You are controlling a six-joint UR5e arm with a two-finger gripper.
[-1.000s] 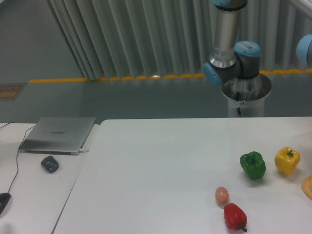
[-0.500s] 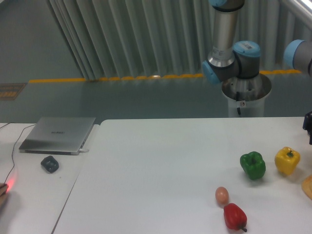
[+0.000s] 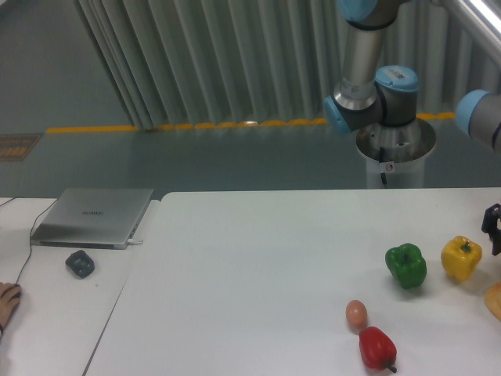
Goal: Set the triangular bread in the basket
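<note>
While the egg [image 3: 356, 314], red pepper [image 3: 376, 348], green pepper [image 3: 406, 265] and yellow pepper [image 3: 461, 258] are seen left of the gripper [image 3: 492, 229], whose grip cannot be judged at the right edge, the triangular bread [image 3: 494, 300] is found just below it.

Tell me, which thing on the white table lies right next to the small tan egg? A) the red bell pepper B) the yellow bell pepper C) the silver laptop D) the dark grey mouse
A: the red bell pepper sits just below and to the right of the small tan egg, while the other things lie well away from it.
</note>
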